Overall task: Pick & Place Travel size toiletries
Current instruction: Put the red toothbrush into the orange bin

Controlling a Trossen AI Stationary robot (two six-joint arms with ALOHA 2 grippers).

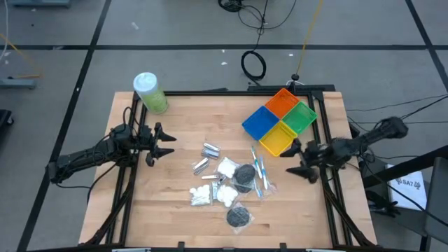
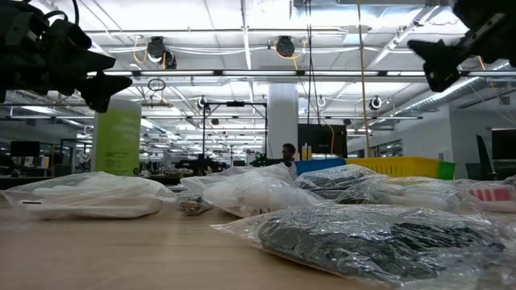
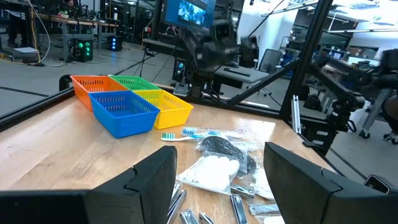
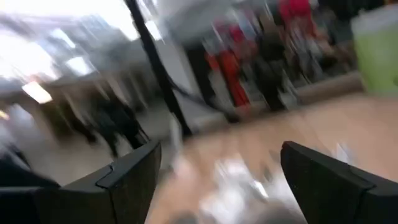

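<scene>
Both hands are empty and spread wide, raised above the surface (image 1: 140, 210) on either side of the toiletry pile, which judging by the layout leaves each arm a clear approach. The left hand (image 1: 165, 143) hangs near the surface's left side, facing the pile; the right hand (image 1: 301, 159) hangs at the right side, just beside the baskets (image 1: 280, 120). The toiletries lie loose at mid-surface, none in a basket: about five silver nail clippers, three bags of cotton balls (image 1: 201, 195), two black discs (image 1: 239, 215) and what look like two toothbrushes (image 1: 260, 171), though these overlap and the count is uncertain. Four baskets, orange, green, blue and yellow, sit joined at the far right as the likely drop point. One green bottle (image 1: 150, 92) stands at the far left corner, well apart.
</scene>
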